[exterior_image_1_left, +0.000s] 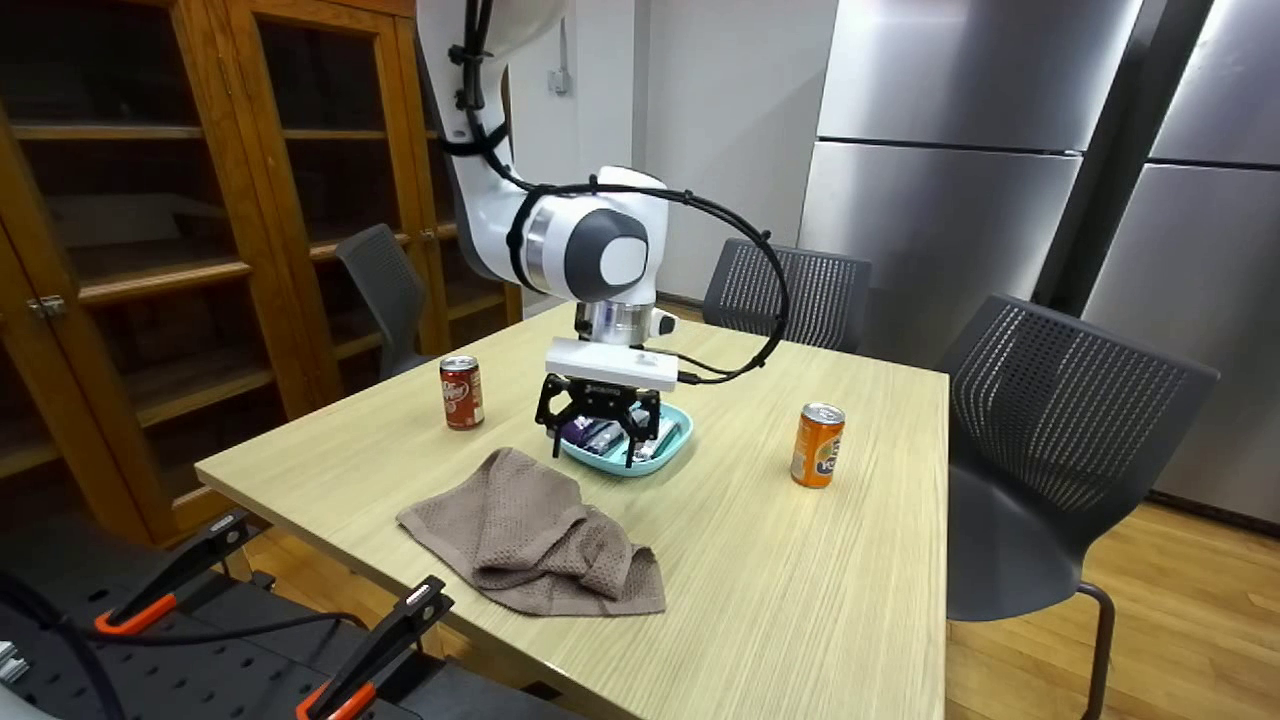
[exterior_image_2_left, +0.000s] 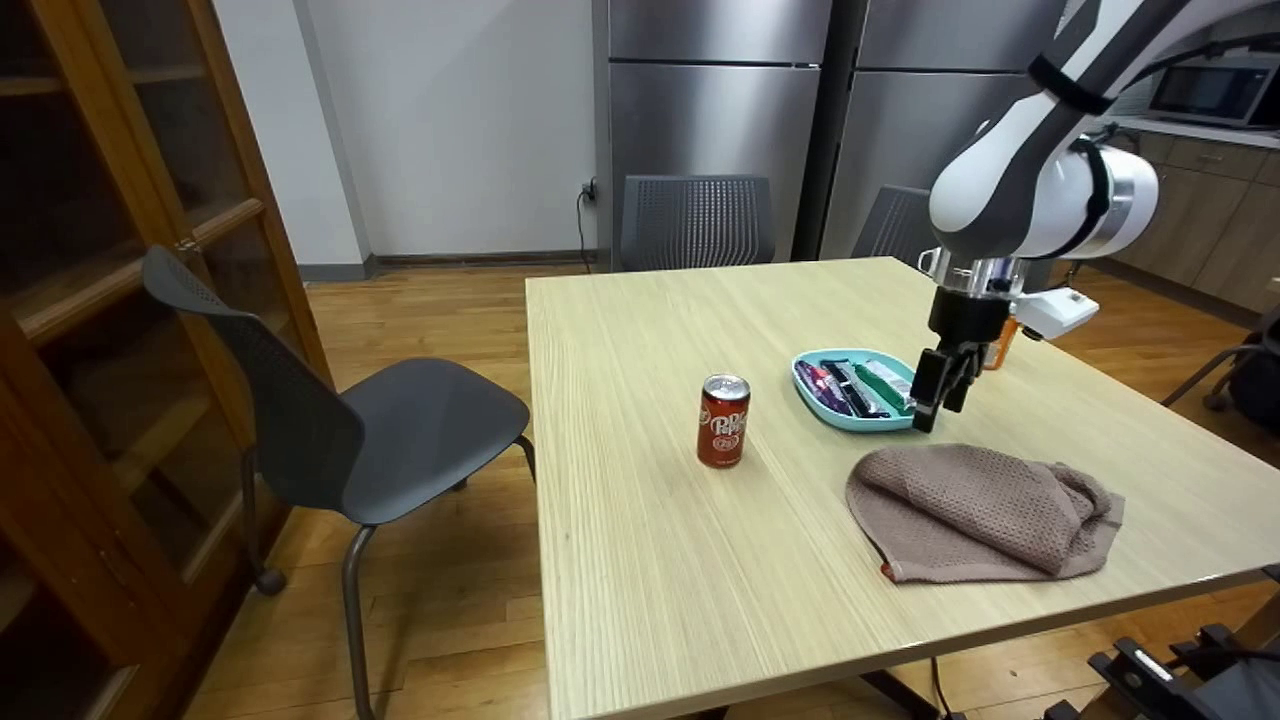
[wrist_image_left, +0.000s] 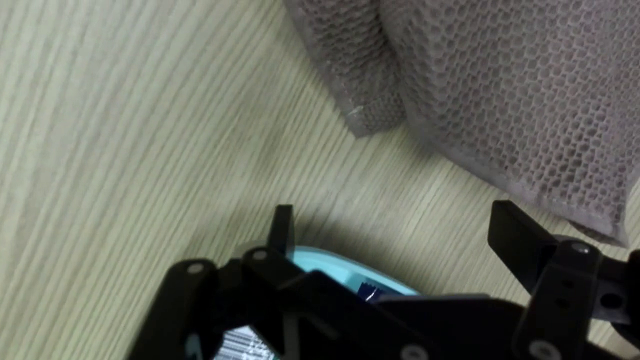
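My gripper (exterior_image_1_left: 592, 457) hangs open just above the table, nothing between its fingers. Below and behind it in an exterior view lies a light-blue dish (exterior_image_2_left: 850, 424) holding a purple packet (exterior_image_2_left: 820, 385), a black packet (exterior_image_2_left: 855, 388) and a green-and-white packet (exterior_image_2_left: 888, 385). In the wrist view the dish's rim (wrist_image_left: 325, 260) shows beneath the left finger, while the arm's linkage covers most of the dish. A crumpled brown towel (wrist_image_left: 515, 90) lies on the table beside the dish, close to the right fingertip. Whether any finger touches dish or towel I cannot tell.
A red Dr Pepper can (exterior_image_2_left: 723, 420) stands upright to one side of the dish, an orange Fanta can (exterior_image_1_left: 818, 445) to the opposite side. Grey chairs (exterior_image_1_left: 1060, 450) stand around the wooden table (exterior_image_1_left: 800, 610). Black-and-orange clamps (exterior_image_1_left: 380, 650) are near its front edge.
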